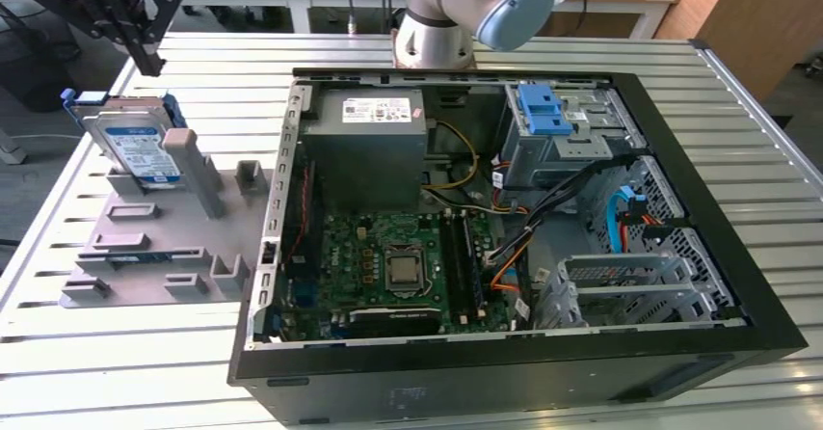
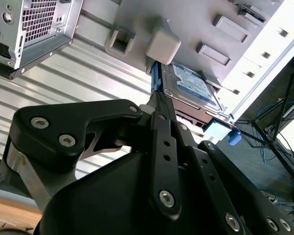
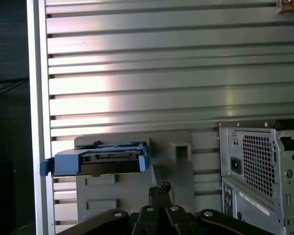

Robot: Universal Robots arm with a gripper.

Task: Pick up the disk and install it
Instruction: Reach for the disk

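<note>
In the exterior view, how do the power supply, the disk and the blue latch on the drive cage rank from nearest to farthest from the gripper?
1. The disk, standing in the grey holder, close by the gripper.
2. The power supply, inside the computer case.
3. The blue latch, farther toward the exterior view's right.

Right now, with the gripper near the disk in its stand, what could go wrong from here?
1. The gripper hangs apart from the disk with its fingers shut; lowered like this, they would likely strike its upper edge rather than straddle it.
2. A grey post of the stand rises close beside the disk; a finger may catch it.
3. Cables cross near the drive cage and might snag the disk.
</note>
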